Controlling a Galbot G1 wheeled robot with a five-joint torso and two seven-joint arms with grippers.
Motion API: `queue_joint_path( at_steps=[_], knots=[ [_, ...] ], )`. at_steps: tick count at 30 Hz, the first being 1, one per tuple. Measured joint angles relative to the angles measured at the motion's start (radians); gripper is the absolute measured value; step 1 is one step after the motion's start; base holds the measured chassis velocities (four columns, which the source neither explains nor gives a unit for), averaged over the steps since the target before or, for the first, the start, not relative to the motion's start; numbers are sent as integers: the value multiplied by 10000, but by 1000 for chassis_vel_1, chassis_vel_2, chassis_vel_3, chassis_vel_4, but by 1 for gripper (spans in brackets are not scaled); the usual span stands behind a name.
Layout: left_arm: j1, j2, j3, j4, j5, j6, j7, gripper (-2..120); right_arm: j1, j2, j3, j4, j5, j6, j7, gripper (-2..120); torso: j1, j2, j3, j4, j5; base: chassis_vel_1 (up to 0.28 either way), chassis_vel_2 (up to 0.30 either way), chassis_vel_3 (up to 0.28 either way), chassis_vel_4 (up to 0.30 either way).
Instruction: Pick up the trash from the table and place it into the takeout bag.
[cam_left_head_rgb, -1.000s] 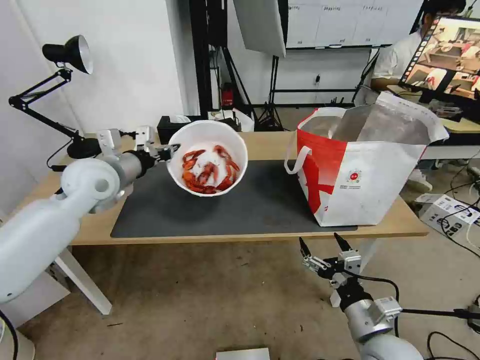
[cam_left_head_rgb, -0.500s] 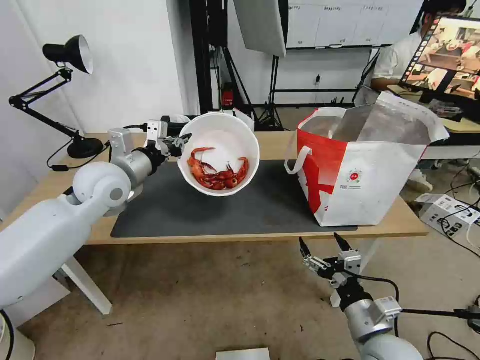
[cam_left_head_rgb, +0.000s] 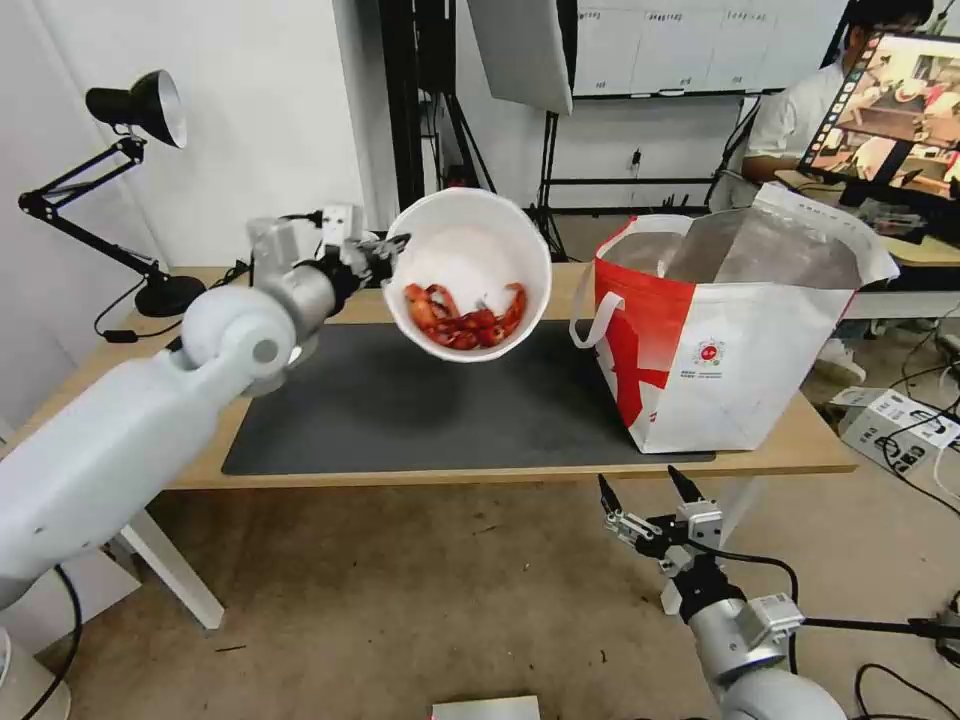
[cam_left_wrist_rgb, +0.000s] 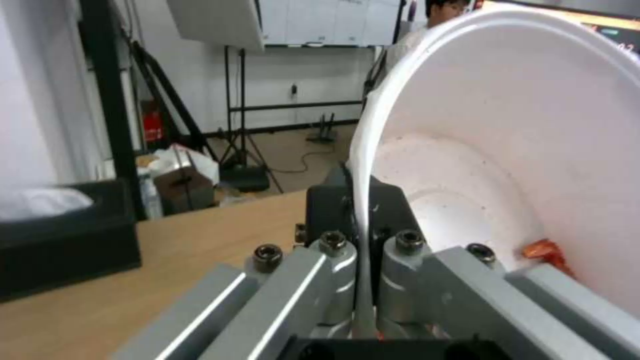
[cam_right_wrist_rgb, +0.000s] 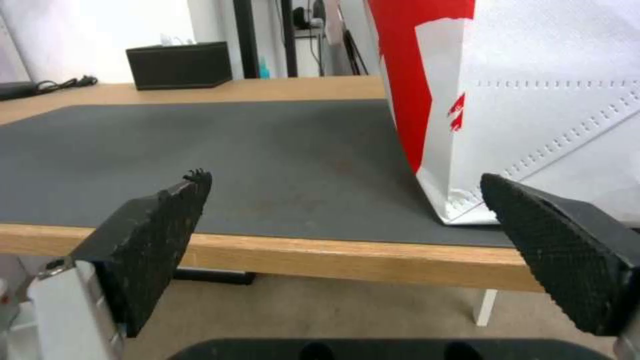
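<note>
Bowl (cam_left_head_rgb: 468, 273) up in the centre of the head view, above the mat (cam_left_head_rgb: 420, 400), tipped with its opening toward the camera; shells (cam_left_head_rgb: 465, 318) gathered in its lower part. Left gripper (cam_left_head_rgb: 388, 250) clamped on the bowl's left rim, arm running down to the lower left corner. Takeout bag (cam_left_head_rgb: 730, 340) just right of the bowl, standing on the table (cam_left_head_rgb: 780, 450) at centre right, mouth open upward, partly on the mat's right end. Tissue box (cam_right_wrist_rgb: 179, 65) at the table's far edge, upper left of the right wrist view. Right gripper (cam_left_head_rgb: 648, 500) low at bottom centre-right, below the table's near edge, fingers spread apart.
</note>
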Motion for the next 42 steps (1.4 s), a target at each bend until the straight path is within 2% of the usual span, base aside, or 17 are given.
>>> queue_joint_path(
  at_steps=[1, 2, 3, 4, 6, 17, 18, 23, 28, 31, 35, 42],
  knots=[
    [-479, -244, 218, 265, -103, 47, -58, 0, 0, 0, 0, 0, 0, 0, -1, 100, 0, 0, 0, 0, -1, 0, 0, 0, 0],
    [-1480, -786, 559, 811, -309, 110, -167, 0, 0, 0, 0, 0, 0, 0, 0, 100, 1, 1, 0, -1, 1, 0, 0, 0, 0],
    [-1480, -786, 559, 811, -309, 110, -167, 0, 0, 0, 0, 0, 0, 0, 0, 100, 1, 1, 0, -1, 1, 0, 0, 0, 0],
    [-2354, -1324, 828, 1367, -484, 135, -180, 0, 0, 0, 0, 0, 0, 0, 0, 100, 1, 0, 0, -2, 2, 0, 0, 0, 0],
    [-3049, -1847, 1163, 1811, -628, 145, -204, 0, 0, 0, 0, 0, 0, 0, 0, 100, 0, 0, 0, -1, 2, 0, 0, 0, 0],
    [-3339, -3137, 1566, 2179, -803, 145, -461, 0, 0, 0, 0, 0, 0, 0, 0, 100, 1, 0, 0, 0, -1, 0, 0, 0, 0],
    [-3408, -3425, 1577, 2341, -894, 139, -563, 0, 0, 1, 0, 0, 0, 0, 0, 100, 0, -1, 0, 0, 0, 0, 0, 0, 0],
    [-3529, -3902, 1626, 2677, -1139, -24, -648, 0, 0, 1, 0, 0, 0, 0, 0, 100, 0, 0, -1, -1, 1, 0, 0, 0, 0],
    [-3607, -4677, 1782, 3407, -1282, -284, -862, 0, 0, 0, 0, 0, 0, 0, 0, 100, 0, 0, -1, 0, 1, 0, 0, 0, 0],
    [-3612, -5054, 1916, 3779, -1098, -413, -889, 0, 0, 0, 0, 0, 0, 0, 0, 100, 0, 0, 0, 0, 1, 0, 0, 0, 0],
    [-3563, -5974, 2344, 4771, -299, -1267, -889, 0, 0, 0, 0, 0, 0, 1, 0, 100, 1, 0, 0, 0, 2, 0, 0, 0, 0],
    [-3366, -6650, 2683, 5256, 574, -1930, -890, 0, 0, 0, 0, 0, 0, 0, 0, 100, 1, 0, -1, -2, 0, 0, 0, 0, 0]
  ],
)
